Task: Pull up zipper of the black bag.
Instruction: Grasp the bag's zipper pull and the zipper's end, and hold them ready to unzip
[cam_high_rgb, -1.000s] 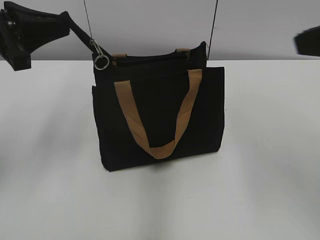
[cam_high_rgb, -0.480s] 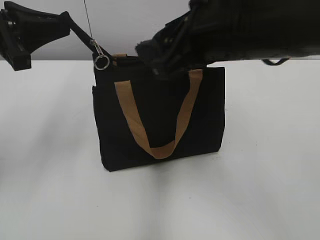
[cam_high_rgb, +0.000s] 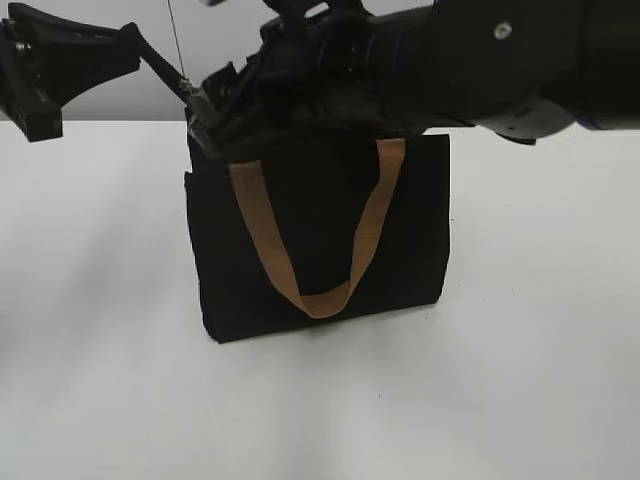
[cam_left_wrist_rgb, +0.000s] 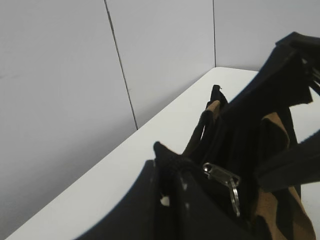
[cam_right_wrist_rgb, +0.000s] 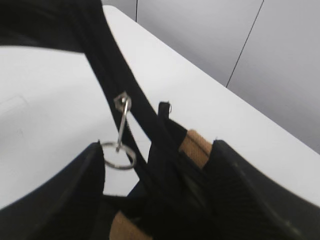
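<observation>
Right pincer gapes (wide) astride the black bag top.

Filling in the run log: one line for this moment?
left hand: holding bag's corner strap taut | right hand: open, straddling black bag top near ring | zipper: not gripped

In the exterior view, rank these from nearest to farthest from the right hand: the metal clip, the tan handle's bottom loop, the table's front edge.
1. Metal clip, right beside the right hand, at the black bag's top left corner.
2. Tan handle's bottom loop, low on the bag's front.
3. Table's front edge, well below.
</observation>
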